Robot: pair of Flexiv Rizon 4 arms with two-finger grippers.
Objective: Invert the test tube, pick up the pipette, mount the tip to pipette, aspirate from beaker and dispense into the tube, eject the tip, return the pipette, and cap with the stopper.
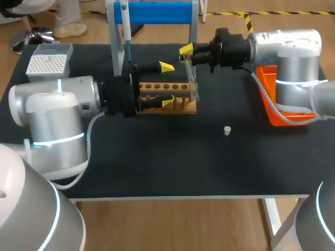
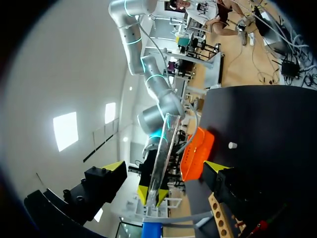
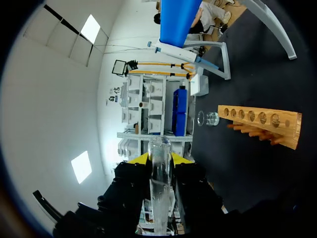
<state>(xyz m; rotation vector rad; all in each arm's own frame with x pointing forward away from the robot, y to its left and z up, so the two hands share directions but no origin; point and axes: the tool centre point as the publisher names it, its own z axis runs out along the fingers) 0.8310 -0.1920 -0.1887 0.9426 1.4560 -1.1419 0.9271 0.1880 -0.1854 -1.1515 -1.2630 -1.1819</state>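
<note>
1. Test tube (image 1: pixel 192 82) is up over the right end of the wooden rack (image 1: pixel 183 109), tilted. The right end effector (image 1: pixel 187 53) is clamped on it.
2. Left end effector (image 1: pixel 167 83) hangs over the rack, fingers wide apart, holding nothing.
3. Pipette (image 1: pixel 125 31) hangs on the blue stand (image 1: pixel 157 11) behind the rack.
4. Stopper (image 1: pixel 227 130) sits on the table (image 1: pixel 183 167), in front of the rack and off to the right.

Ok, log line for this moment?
right end effector shut on test tube | left end effector open, test tube ahead | pipette on stand | stopper loose on table
</note>
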